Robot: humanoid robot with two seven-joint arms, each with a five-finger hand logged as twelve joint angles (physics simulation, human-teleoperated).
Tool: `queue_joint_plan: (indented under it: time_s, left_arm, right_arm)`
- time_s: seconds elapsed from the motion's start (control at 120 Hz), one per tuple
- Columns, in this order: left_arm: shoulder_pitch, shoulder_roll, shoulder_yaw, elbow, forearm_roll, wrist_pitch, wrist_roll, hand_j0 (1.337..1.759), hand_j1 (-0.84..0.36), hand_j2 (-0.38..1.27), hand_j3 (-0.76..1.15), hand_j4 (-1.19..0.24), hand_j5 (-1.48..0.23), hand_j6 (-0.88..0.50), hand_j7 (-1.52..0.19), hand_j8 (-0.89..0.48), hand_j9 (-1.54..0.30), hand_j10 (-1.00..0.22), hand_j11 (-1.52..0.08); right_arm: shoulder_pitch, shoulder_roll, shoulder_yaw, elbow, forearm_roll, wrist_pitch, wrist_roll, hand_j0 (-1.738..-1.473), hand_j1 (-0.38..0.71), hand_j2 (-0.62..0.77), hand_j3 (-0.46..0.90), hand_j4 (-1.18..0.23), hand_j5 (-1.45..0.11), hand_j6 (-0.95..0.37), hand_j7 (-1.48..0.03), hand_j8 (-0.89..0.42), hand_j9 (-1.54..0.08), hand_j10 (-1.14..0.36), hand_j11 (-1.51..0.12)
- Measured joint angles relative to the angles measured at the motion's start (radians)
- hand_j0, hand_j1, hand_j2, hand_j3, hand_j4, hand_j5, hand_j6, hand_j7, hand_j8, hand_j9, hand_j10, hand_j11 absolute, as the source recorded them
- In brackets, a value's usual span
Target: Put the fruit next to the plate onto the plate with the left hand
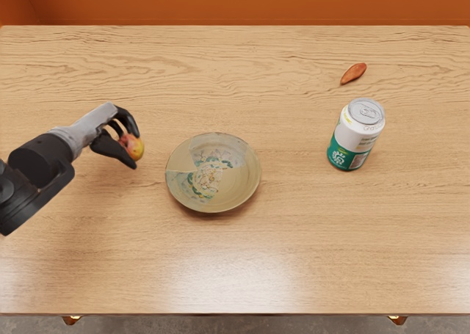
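A pale wooden table (257, 260) carries everything. The fruit (134, 147), small, round, yellow flushed red, is gripped in the curled dark fingers of the left hand (111, 134), which hide part of it, so whether it touches the wood is unclear. The plate (246, 152) lies just past the fingertips, apart from them; a can (356, 134) stands far beyond it.

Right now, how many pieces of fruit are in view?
1 for certain: a small round red-yellow fruit in the left hand, beside the green patterned plate. The orange oblong thing far right is unclear.
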Motion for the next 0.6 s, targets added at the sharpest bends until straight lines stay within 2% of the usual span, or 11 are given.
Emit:
queue_joint_plan:
  time_s: [0.05,0.117,0.383,0.433,0.6]
  left_arm:
    - [-0.004,-0.009,-0.003,-0.002,0.0,-0.006,0.0,1.652,-0.3,0.58,0.0,-0.77,-1.18,-0.45,-1.16,-0.49,-1.14,-0.85,-1.14]
    - [-0.009,-0.028,-0.008,-0.003,-0.002,-0.015,0.0,1.653,-0.34,0.72,0.0,-0.79,-1.18,-0.46,-1.16,-0.51,-1.14,-0.85,-1.14]
    - [-0.031,-0.108,-0.039,-0.005,-0.007,-0.062,0.0,1.654,-0.36,0.75,0.0,-0.82,-1.19,-0.46,-1.16,-0.5,-1.14,-0.86,-1.14]
    - [-0.034,-0.13,-0.041,-0.005,-0.007,-0.068,0.0,1.655,-0.38,0.83,0.0,-0.83,-1.19,-0.46,-1.16,-0.5,-1.14,-0.86,-1.14]
    - [-0.033,-0.2,-0.045,-0.005,-0.011,-0.083,0.0,1.654,-0.36,0.74,0.0,-0.83,-1.2,-0.45,-1.17,-0.5,-1.14,-0.86,-1.14]
  right_arm:
    - [0.001,0.0,0.0,0.0,0.0,0.0,0.0,-1.658,-0.35,0.0,0.0,0.0,0.0,0.0,0.0,0.0,0.0,0.0,0.0]
    - [0.002,0.0,0.0,0.0,0.0,0.0,0.0,-1.658,-0.35,0.0,0.0,0.0,0.0,0.0,0.0,0.0,0.0,0.0,0.0]
    - [0.006,0.0,0.0,0.0,0.0,0.0,0.0,-1.658,-0.35,0.0,0.0,0.0,0.0,0.0,0.0,0.0,0.0,0.0,0.0]
    - [0.006,0.0,0.0,0.0,0.0,0.0,0.0,-1.658,-0.35,0.0,0.0,0.0,0.0,0.0,0.0,0.0,0.0,0.0,0.0]
    - [0.007,0.0,-0.001,0.001,0.0,0.0,0.0,-1.658,-0.35,0.0,0.0,0.0,0.0,0.0,0.0,0.0,0.0,0.0,0.0]
